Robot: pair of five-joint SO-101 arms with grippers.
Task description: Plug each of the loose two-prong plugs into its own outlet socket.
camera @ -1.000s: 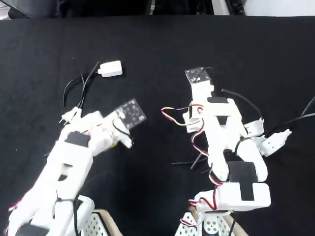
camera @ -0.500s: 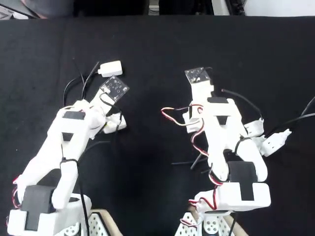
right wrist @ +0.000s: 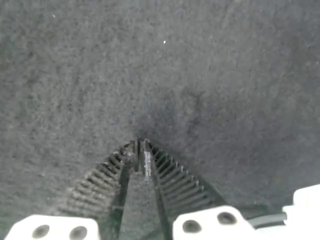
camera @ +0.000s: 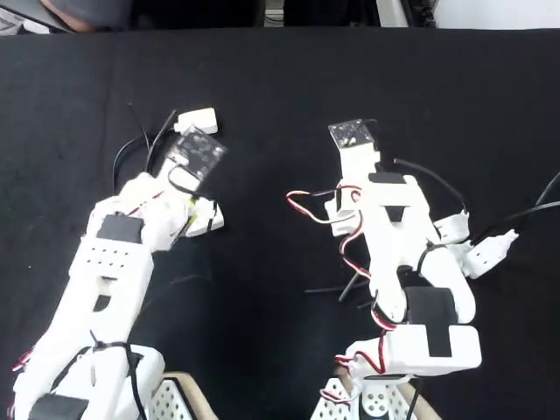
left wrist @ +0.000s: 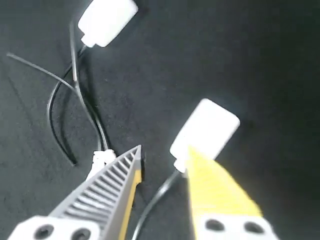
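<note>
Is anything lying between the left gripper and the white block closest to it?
Nothing visible does. The left gripper is open, and the nearer white block lies just past its yellow fingertip. Only that block's own cable runs between the fingers.
</note>
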